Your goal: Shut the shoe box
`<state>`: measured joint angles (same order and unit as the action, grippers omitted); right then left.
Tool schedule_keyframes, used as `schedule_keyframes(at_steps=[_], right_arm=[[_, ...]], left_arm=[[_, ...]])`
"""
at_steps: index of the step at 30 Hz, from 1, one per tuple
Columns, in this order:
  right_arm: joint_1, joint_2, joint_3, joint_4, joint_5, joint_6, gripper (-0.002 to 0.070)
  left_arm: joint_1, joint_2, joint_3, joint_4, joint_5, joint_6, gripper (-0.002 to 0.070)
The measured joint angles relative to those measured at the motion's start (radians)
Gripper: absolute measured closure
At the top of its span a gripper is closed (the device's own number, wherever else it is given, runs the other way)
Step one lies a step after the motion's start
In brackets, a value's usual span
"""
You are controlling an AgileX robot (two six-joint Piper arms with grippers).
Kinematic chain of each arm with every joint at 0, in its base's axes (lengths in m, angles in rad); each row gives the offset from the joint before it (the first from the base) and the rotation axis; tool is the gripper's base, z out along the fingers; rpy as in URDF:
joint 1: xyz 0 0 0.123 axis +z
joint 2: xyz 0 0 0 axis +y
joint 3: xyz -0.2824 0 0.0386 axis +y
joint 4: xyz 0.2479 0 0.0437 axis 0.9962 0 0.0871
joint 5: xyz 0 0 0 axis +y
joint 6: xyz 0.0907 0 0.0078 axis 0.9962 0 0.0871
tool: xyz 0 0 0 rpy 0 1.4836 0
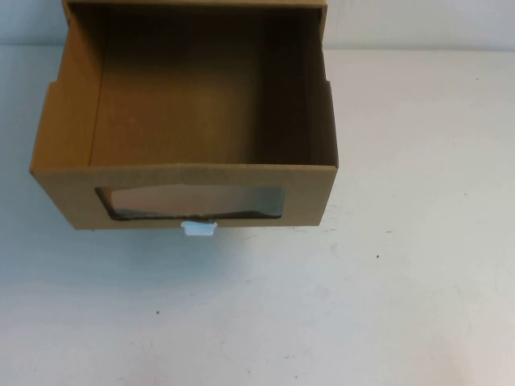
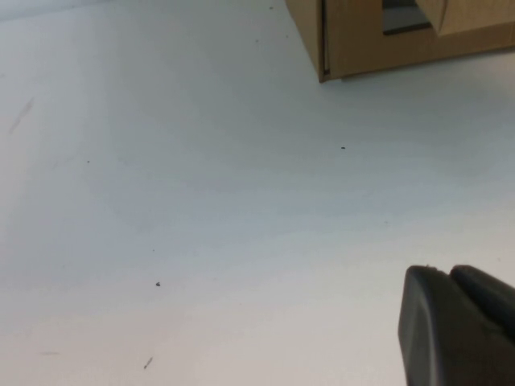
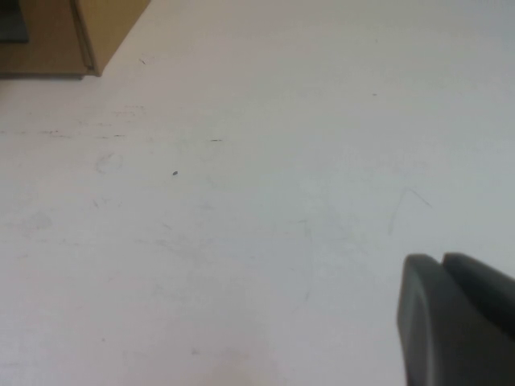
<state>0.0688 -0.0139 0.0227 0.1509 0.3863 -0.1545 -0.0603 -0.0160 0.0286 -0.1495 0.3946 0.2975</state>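
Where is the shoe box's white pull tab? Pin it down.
In the high view the white pull tab sits just below the clear window on the shoe box, left of centre.

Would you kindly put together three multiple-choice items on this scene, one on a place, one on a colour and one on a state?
1. Where does the pull tab sit on the shoe box?
A. Below the window
B. Above the window
C. On a side wall

2. What colour is the pull tab?
A. Red
B. White
C. Black

3. In what state is the shoe box?
A. Pushed fully shut
B. Drawn out, its inside showing and holding nothing
C. Drawn out with shoes inside

Key: 1 A, the tab hangs at the lower edge of the front face, under the window. 2 B, it shows white against the brown cardboard. 3 B, the high view looks straight down onto bare cardboard.

The left gripper and right gripper hover over the table, apart from the box.
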Motion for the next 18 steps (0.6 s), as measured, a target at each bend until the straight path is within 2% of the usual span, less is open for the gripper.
schedule_keyframes(at_steps=[12, 14, 18], right_arm=[[0.0, 0.0, 0.0, 0.0, 0.0, 0.0, 0.0689], [0.0, 0.0, 0.0, 0.0, 0.0, 0.0, 0.0689], [0.0, 0.0, 0.0, 0.0, 0.0, 0.0, 0.0689]], left_arm=[[0.0, 0.0, 0.0, -0.006, -0.033, -0.002, 0.068], [0.0, 0.0, 0.0, -0.055, -0.052, -0.025, 0.068], [0.0, 0.0, 0.0, -0.279, -0.113, -0.099, 0.068]])
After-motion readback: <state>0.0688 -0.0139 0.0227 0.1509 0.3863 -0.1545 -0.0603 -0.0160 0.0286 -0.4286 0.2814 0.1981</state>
